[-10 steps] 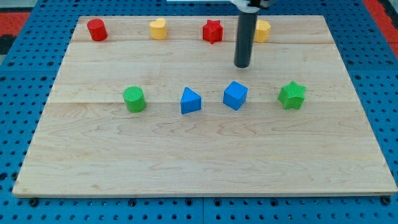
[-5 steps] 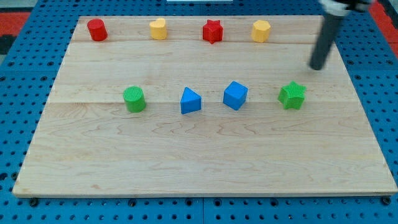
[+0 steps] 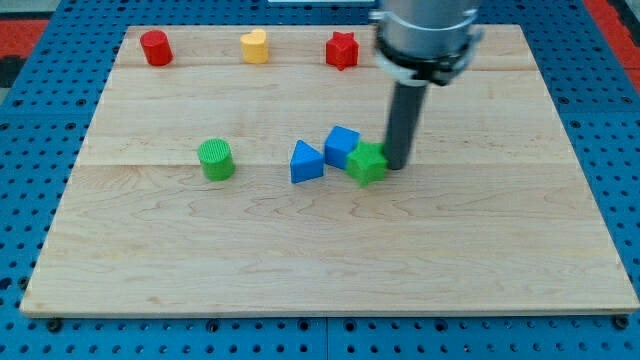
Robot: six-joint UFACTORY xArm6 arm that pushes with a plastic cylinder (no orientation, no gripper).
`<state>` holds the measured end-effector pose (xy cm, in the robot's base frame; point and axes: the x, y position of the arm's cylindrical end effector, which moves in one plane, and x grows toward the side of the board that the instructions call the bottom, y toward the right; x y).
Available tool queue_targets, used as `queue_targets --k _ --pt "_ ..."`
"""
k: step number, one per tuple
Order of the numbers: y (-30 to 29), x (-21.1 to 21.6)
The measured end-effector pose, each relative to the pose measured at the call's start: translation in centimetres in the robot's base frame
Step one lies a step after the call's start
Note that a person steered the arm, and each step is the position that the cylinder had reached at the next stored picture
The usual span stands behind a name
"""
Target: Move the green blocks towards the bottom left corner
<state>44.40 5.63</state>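
Green star (image 3: 367, 162) now against blue cube (image 3: 342, 146).

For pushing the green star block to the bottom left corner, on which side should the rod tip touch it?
Probably its upper-right face. My tip already sits at the right edge of the green star block, but the blue cube touches its upper left, so pushing down-left from above right should slide it free.

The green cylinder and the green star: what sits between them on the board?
In the camera view, the blue triangular block lies between the green cylinder and the green star; the blue cube touches the star.
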Motion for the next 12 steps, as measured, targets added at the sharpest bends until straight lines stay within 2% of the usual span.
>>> queue_targets --k 2,3,4,6,7,8,10,11,12 --pt "-13.6 -0.7" --pt "-18.5 -0.7" --pt "-20.5 -3.2" --pt "-26.6 5.0" --pt "-28.8 7.0" --pt "-32.1 2.3" --pt "-32.0 -7.2" --pt "-27.0 -3.9" --pt "-28.3 -0.5"
